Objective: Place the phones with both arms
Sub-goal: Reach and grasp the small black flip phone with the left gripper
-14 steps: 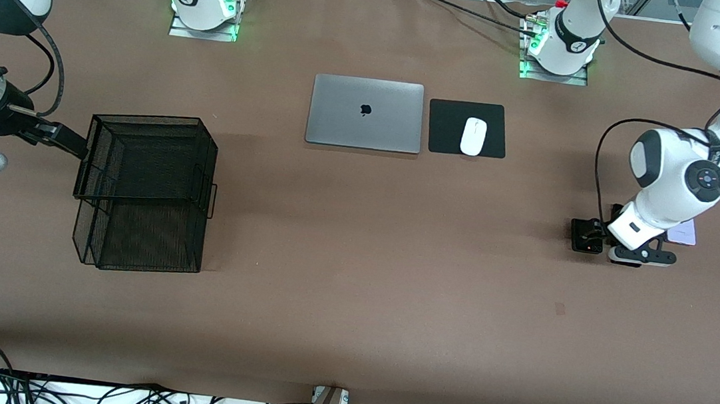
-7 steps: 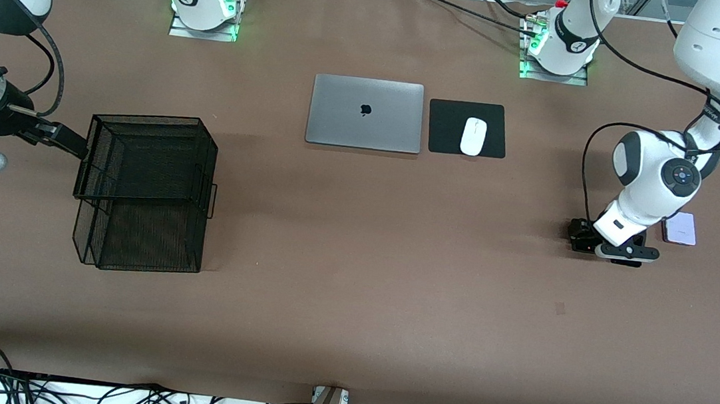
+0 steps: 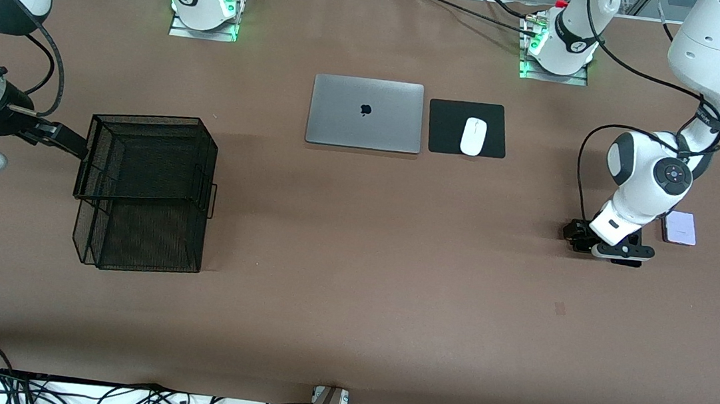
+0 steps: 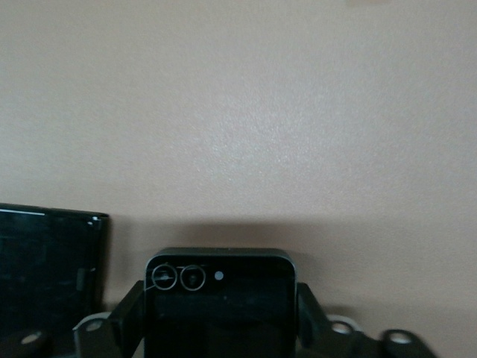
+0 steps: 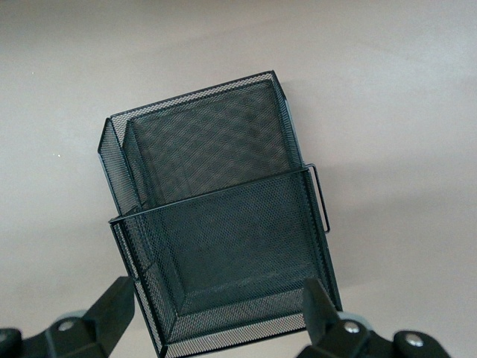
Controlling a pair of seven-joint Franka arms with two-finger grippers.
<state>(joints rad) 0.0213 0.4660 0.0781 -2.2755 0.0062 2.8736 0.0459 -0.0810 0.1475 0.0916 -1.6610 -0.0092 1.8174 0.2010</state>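
I judge the task barely begun: my left gripper (image 4: 220, 328) is closing its jaws on the black folded phone (image 4: 218, 298) beside the lilac phone (image 3: 679, 228), while my right gripper (image 5: 223, 321) waits, jaws apart, over the empty mesh basket (image 3: 144, 189).

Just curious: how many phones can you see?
2, both at the left arm's end: a black folded phone in the left gripper and a lilac phone nearby.
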